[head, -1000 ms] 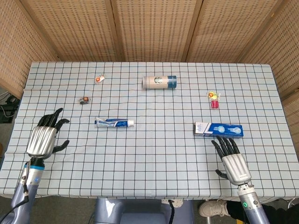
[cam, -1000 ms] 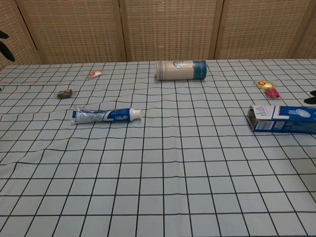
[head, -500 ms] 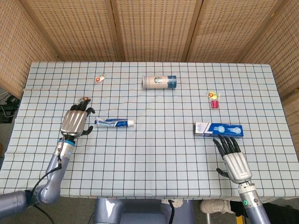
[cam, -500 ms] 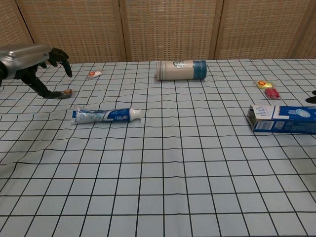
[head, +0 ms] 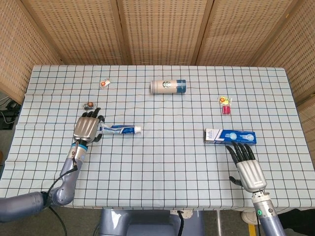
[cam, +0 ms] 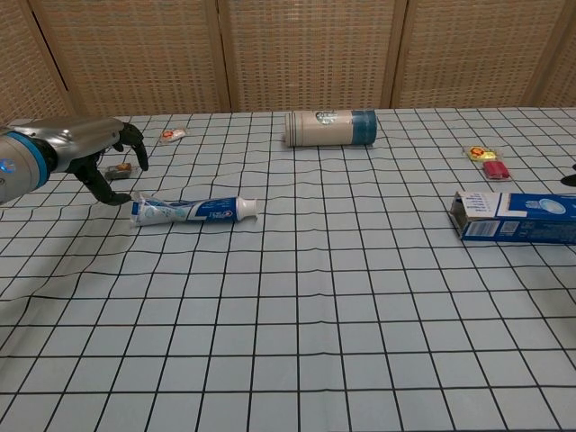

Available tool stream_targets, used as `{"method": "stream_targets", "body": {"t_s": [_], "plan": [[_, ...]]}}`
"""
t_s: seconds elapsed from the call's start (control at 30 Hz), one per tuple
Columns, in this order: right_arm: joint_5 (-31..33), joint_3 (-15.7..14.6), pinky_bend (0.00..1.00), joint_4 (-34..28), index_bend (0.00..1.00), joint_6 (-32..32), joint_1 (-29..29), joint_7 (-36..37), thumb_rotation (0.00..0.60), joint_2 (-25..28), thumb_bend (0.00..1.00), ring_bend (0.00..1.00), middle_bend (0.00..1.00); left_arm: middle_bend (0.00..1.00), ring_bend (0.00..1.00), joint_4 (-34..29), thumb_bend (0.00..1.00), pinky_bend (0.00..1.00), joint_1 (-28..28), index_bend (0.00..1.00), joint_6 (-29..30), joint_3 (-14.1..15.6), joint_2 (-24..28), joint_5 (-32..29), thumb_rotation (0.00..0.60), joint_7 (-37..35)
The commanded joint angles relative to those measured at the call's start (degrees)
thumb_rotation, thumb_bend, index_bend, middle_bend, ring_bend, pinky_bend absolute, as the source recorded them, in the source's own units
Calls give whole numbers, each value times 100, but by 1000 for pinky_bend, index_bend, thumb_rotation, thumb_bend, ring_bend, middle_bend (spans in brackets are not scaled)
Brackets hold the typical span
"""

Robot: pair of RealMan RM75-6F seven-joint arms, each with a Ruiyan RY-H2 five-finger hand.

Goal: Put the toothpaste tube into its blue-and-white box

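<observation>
The blue-and-white toothpaste tube (head: 120,129) (cam: 193,210) lies flat on the checked cloth, its white cap pointing right. My left hand (head: 87,128) (cam: 90,149) hovers just beyond the tube's crimped left end, fingers apart and curved downward, holding nothing. At the right lies the blue-and-white box (head: 230,136) (cam: 514,217), its open end facing left. Just in front of the box, my right hand (head: 247,167) is stretched out with its fingers spread, close to the box but not touching it. The chest view shows only a dark fingertip of it at the right edge.
A beige cylinder with a blue end (head: 168,87) (cam: 330,128) lies at the back centre. Small wrapped items lie at the back left (head: 104,82), beside my left hand (head: 89,105), and at the right (head: 225,105) (cam: 487,159). Wicker screens stand behind the table.
My left hand has swept in from the table's left edge toward the tube's left end and has come down lower. My right hand has barely moved.
</observation>
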Motion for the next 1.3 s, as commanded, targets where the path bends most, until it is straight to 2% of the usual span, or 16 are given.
{"method": "stream_targets", "body": {"t_s": [0.03, 0.4, 1.07, 1.17, 1.23, 1.3], "plan": [[19, 5, 44, 28, 102, -23, 10, 7, 600, -15, 175, 0, 0, 98, 173, 363, 321, 182, -188, 332, -182, 39, -235, -190, 600, 4], [107, 57, 47, 126, 105, -78, 45, 41, 600, -62, 176, 0, 0, 100, 173, 1254, 328, 183, -645, 334, -521, 60, -803, -478, 600, -35], [162, 117, 49, 199, 109, -18, 49, 270, 600, -57, 176, 0, 0, 141, 208, 2020, 336, 217, -1076, 386, -789, 215, -1374, -539, 600, -31], [158, 117, 50, 201, 109, -12, 51, 287, 600, -60, 175, 0, 0, 196, 251, 2081, 362, 246, -1092, 456, -767, 238, -1426, -447, 600, -85], [145, 117, 50, 200, 110, 3, 52, 302, 600, -59, 175, 0, 0, 276, 312, 2135, 435, 294, -1101, 557, -728, 285, -1471, -341, 600, -94], [138, 122, 50, 197, 111, 16, 53, 321, 600, -56, 176, 0, 0, 415, 425, 2238, 572, 392, -1100, 726, -615, 356, -1548, -137, 600, -119]]}}
